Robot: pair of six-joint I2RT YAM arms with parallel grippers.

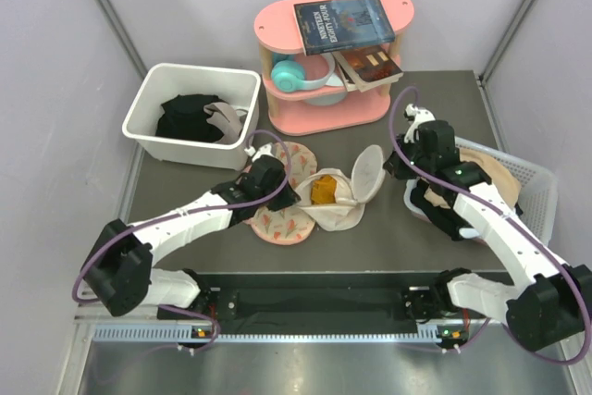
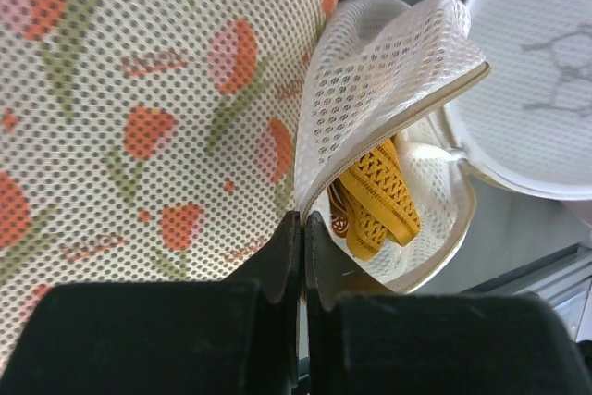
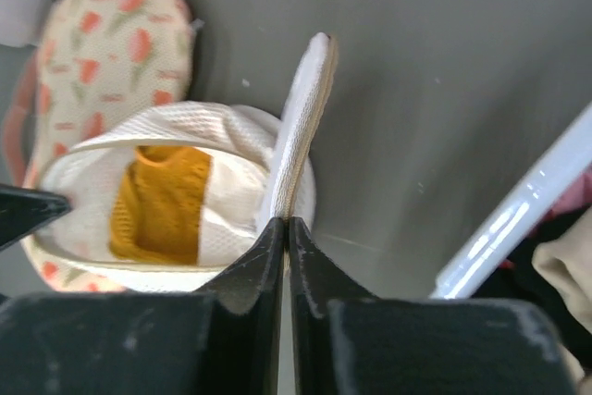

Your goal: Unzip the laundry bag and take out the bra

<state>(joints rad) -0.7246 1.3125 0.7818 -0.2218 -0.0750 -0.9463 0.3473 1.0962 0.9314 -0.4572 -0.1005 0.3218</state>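
The laundry bag (image 1: 347, 212) lies about in the middle of the desk (image 1: 435, 99), a little toward the near edge. It is already unzipped, and the mustard bra (image 1: 324, 190) sits inside it, visible through the opening. The left pincer (image 2: 302, 228) is fully closed, with the thin rim of the bag's mesh wall (image 2: 370, 71) between its tips. The right pincer (image 3: 285, 233) is closed too, on the edge of the lid flap (image 3: 301, 127), which stands nearly upright. I judge that the two pull these parts apart to make the mouth wide. The difficulty is that no pincer is free for the bra, so one must let go. A floral mesh pouch (image 2: 139, 117) touches the bag on its left and seems partly under it. A white bin (image 1: 148, 104) at the far left corner, a pink shelf (image 1: 277, 20) at the far edge and a white basket (image 1: 536, 182) at the right edge all stand well apart.
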